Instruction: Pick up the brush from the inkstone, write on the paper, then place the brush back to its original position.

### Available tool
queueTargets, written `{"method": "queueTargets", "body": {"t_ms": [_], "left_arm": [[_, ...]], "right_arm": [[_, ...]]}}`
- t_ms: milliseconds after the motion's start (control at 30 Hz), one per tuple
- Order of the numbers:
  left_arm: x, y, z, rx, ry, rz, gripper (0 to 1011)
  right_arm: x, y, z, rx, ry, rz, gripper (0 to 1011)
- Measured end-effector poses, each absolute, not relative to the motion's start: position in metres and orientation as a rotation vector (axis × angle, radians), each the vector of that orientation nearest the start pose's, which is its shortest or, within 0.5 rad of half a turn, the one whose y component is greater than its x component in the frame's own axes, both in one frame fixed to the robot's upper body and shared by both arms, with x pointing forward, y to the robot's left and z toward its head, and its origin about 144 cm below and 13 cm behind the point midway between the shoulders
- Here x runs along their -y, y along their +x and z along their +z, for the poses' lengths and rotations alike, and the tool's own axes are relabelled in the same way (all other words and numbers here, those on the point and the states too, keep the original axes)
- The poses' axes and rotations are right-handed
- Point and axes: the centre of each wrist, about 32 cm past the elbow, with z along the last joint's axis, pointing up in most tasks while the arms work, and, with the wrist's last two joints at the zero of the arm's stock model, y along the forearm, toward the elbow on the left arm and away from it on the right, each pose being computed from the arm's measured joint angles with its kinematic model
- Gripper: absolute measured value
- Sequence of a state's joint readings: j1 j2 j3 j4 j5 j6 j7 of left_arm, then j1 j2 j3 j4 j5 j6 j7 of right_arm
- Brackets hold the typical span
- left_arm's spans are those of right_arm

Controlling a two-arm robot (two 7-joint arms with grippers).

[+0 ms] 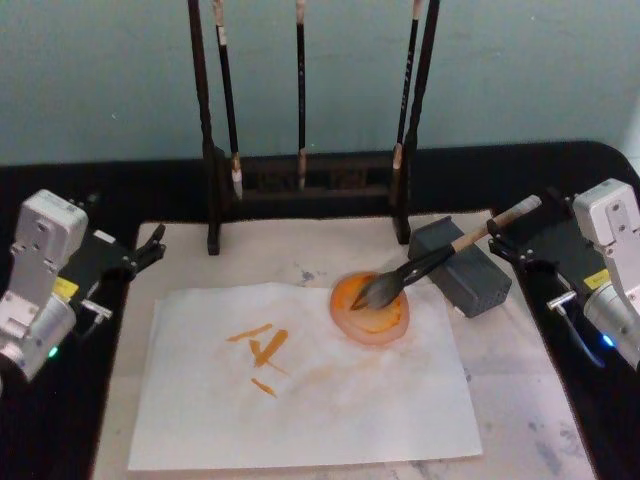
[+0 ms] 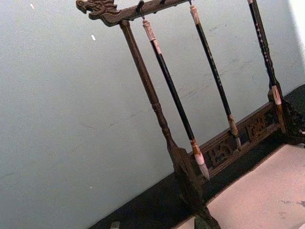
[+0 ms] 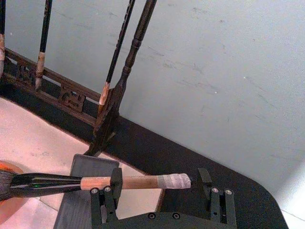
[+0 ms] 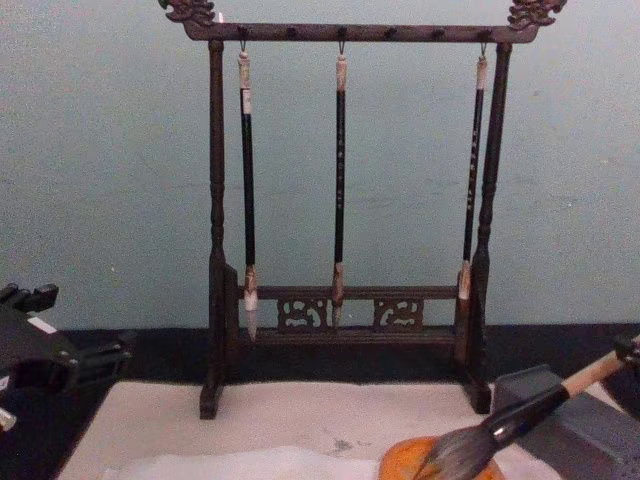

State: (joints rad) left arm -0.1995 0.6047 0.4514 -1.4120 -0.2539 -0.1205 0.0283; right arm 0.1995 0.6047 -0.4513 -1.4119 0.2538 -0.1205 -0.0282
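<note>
Orange strokes (image 1: 262, 350) mark the paper (image 1: 300, 400), so the writing looks done. The brush (image 1: 430, 265) lies at the paper's far right corner, its tuft in an orange dish (image 1: 372, 322) and its shaft across the grey inkstone (image 1: 470, 278). The right gripper (image 3: 159, 179) is open beside the handle end and grips nothing. The return seems complete, with no pulling away left. The left gripper (image 1: 150, 245) sits parked off the paper's left edge.

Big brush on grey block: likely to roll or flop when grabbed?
Large tan-handled brush: round shaft leaning on the grey block, so it may roll if open right gripper nudges it. Shaft looks stiff; tuft likely bends. Left gripper parked leftward.
</note>
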Motion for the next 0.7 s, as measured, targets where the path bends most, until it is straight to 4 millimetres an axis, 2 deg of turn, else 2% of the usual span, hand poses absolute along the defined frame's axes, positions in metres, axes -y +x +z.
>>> {"method": "queueTargets", "body": {"t_ms": [700], "left_arm": [[-0.3097,0.4886,1.1398,0.285,0.304,1.248,1010]], "right_arm": [[0.3097,0.4886,1.1398,0.285,-0.305,-1.248,1000]]}}
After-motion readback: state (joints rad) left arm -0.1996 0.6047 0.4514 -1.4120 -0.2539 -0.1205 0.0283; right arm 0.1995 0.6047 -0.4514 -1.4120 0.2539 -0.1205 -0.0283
